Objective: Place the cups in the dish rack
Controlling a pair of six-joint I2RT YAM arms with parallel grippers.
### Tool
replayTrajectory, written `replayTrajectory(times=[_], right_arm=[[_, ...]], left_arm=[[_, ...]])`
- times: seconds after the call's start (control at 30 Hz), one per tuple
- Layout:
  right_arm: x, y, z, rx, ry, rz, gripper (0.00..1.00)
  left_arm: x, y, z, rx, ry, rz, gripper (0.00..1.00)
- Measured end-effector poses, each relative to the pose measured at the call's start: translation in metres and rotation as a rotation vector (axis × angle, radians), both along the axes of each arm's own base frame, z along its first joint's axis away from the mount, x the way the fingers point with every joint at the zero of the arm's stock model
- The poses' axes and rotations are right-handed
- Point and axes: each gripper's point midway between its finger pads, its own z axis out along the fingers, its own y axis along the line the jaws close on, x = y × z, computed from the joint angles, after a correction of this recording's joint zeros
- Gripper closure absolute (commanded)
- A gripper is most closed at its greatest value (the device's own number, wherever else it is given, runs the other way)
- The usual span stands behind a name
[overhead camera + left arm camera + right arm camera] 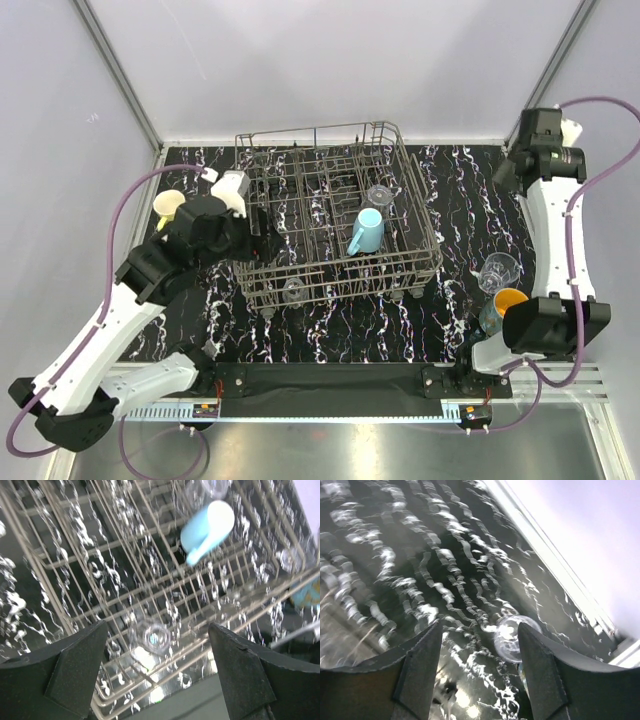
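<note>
The dark grey wire dish rack [420, 255] stands mid-table. In it are a light blue mug [366, 231] and two clear glasses [379, 195] [293, 291]. A yellow mug [168, 205] stands left of the rack. A clear glass [498, 272] and a teal mug with orange inside [505, 303] stand to the right. No pink mug shows. My left gripper [258, 222] is open and empty over the rack's left edge; its view shows the blue mug [207, 530] and a glass [152, 637]. My right gripper [504, 172] is open and empty, high at the far right, above the glass [510, 637].
The table top [470, 190] is black with white marbling. White walls and metal frame posts [120, 75] close it in on three sides. The arm bases sit on a black rail [320, 382] at the near edge. Purple cables [135, 195] loop beside both arms.
</note>
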Motion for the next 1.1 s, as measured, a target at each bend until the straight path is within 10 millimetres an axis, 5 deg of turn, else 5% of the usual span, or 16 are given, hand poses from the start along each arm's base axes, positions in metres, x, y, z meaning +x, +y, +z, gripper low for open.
replayTrajectory(times=[0.13, 0.37, 0.57, 0.67, 0.83, 1.1], right_arm=[[-0.012, -0.035, -0.057, 0.054, 0.089, -0.131, 0.29], [-0.046, -0.026, -0.148, 0.167, 0.265, -0.194, 0.27], [-0.058, -0.031, -0.169, 0.211, 0.277, -0.273, 0.31], [-0.054, -0.031, -0.172, 0.247, 0.249, -0.296, 0.41], [-0.044, -0.026, -0.184, 0.297, 0.226, -0.305, 0.43], [-0.041, -0.020, -0.223, 0.343, 0.291, -0.313, 0.76]], left_arm=[[-0.012, -0.002, -0.011, -0.001, 0.042, -0.044, 0.12], [-0.039, 0.006, 0.011, -0.080, -0.006, -0.088, 0.13], [-0.053, 0.011, 0.007, -0.126, -0.012, -0.100, 0.13], [-0.052, 0.009, 0.002, -0.111, 0.008, -0.102, 0.13], [-0.048, 0.007, -0.006, -0.077, 0.032, -0.106, 0.13], [-0.050, 0.011, -0.007, -0.061, 0.027, -0.105, 0.13]])
